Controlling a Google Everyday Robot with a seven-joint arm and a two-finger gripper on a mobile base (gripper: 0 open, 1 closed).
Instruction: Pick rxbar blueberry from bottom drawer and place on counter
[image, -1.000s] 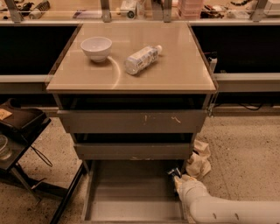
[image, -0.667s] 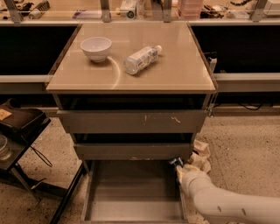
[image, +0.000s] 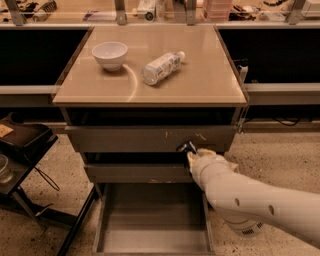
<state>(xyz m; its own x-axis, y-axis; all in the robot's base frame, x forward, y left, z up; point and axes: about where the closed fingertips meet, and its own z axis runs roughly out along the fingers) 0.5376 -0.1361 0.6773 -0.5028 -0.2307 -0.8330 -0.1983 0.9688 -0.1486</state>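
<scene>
My gripper (image: 190, 150) is at the end of the white arm, in front of the upper grey drawer front, well above the open bottom drawer (image: 150, 222). It is shut on a small dark thing with a bluish glint, the rxbar blueberry (image: 185, 146), which sticks out up and to the left of it. The bottom drawer's grey floor shows nothing lying on it. The beige counter (image: 205, 75) is above the gripper, its front edge a little higher than the bar.
A white bowl (image: 110, 54) and a clear plastic bottle (image: 161, 67) lie on the counter's left and middle. Two shut grey drawers (image: 125, 139) sit under the counter. A black cart (image: 25, 140) stands at the left. A cluttered ledge (image: 150, 10) runs along the back.
The arm has risen from the right side of the bottom drawer up to the upper drawer front, carrying the dark bar with it.
</scene>
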